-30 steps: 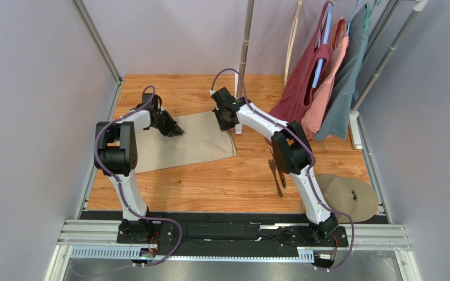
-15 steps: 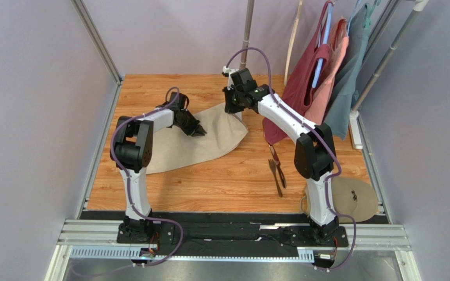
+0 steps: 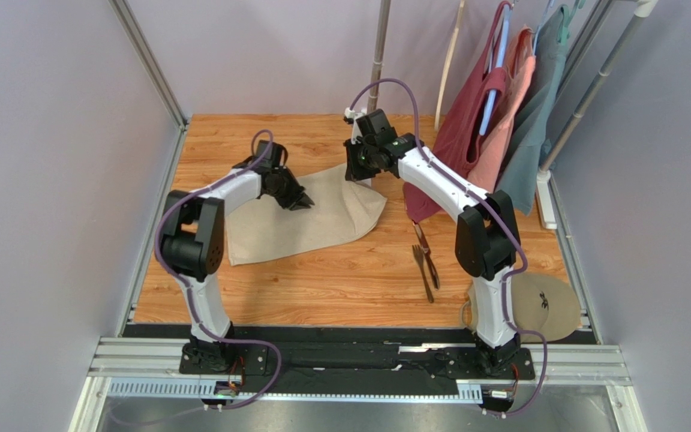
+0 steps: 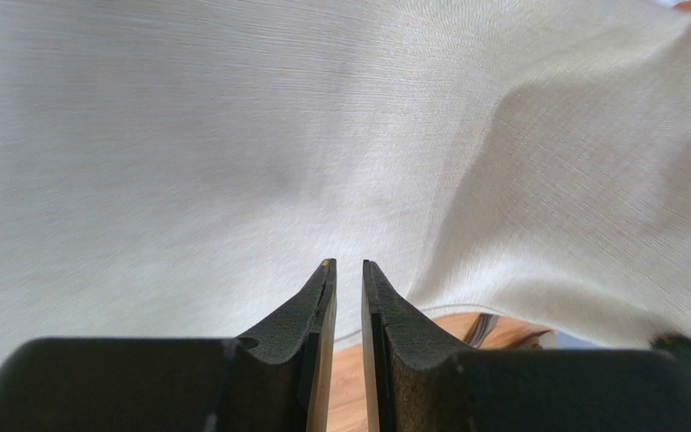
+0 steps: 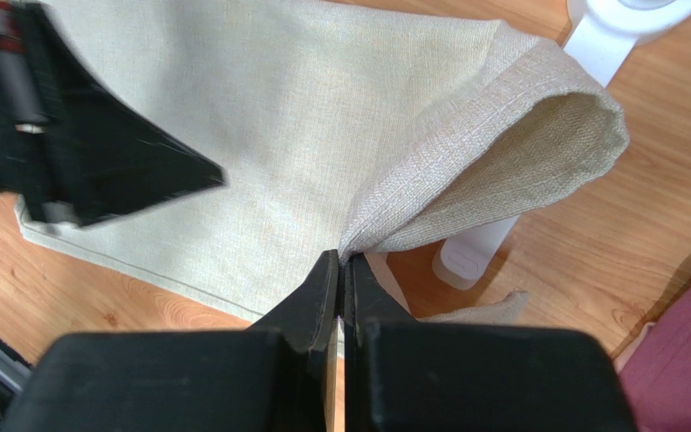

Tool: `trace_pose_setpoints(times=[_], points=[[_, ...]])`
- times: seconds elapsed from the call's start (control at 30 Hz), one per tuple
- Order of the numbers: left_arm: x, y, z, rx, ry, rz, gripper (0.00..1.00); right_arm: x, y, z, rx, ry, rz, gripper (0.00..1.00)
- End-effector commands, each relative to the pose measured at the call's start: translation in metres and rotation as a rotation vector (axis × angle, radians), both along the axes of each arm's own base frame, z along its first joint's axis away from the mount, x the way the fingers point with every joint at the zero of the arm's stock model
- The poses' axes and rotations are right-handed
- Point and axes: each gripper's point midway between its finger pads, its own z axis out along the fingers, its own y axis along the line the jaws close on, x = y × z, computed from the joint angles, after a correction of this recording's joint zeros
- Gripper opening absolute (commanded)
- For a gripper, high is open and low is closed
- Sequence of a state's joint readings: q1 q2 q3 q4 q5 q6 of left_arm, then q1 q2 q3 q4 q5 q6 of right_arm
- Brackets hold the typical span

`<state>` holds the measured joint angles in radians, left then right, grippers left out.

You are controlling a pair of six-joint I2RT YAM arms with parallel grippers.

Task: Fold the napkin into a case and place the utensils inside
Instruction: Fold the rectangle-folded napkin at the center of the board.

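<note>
Jaws of the right claw [image 5: 340,261] are clamped tight on a bunched edge of the napkin [image 5: 259,117], lifted off the worktop [image 3: 340,288] at its far side. The left claw [image 4: 344,267] stands narrowly parted against the cloth; whether it grips, I can't tell. I'd carry both edges level so the fold lands square. The utensils [image 3: 426,261] lie just right.

A robotics lab test cell: plain lilac-grey panels [image 3: 52,180] enclose a wood-grain worktop [image 3: 322,288], white robot arms [image 3: 198,297] with trailing cables stand bolted to an aluminium rail [image 3: 358,360], beside a clothes rack [image 3: 592,90].
</note>
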<state>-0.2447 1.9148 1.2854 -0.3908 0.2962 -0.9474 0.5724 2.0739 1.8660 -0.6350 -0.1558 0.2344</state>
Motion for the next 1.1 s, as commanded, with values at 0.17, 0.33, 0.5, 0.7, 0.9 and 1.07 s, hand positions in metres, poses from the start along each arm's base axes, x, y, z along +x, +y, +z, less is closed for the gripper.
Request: trace_pose_setpoints(times=[0.17,0.33,0.5,0.7,0.9,1.07], points=[[-0.029,0.075,0.015,0.143,-0.024,0.012,0.25,-0.025,0.024,0.055,0.129,-0.045,0.000,0.00],[-0.031,0.077,-0.013,0.126,0.057,0.006,0.24,-0.039,0.067,0.068,0.227,-0.020,0.009,0.00],[-0.019,0.061,-0.014,0.076,0.035,0.013,0.25,-0.047,0.109,0.069,0.334,0.073,0.002,0.00],[-0.020,0.060,-0.008,0.067,0.027,-0.003,0.23,-0.046,0.140,0.075,0.497,0.149,-0.034,0.00],[-0.047,0.129,0.031,0.091,-0.058,0.160,0.24,-0.049,0.158,0.080,0.577,0.164,-0.027,0.00],[-0.065,0.171,0.020,0.093,0.017,0.192,0.24,-0.058,0.177,0.075,0.584,0.193,0.035,0.00]])
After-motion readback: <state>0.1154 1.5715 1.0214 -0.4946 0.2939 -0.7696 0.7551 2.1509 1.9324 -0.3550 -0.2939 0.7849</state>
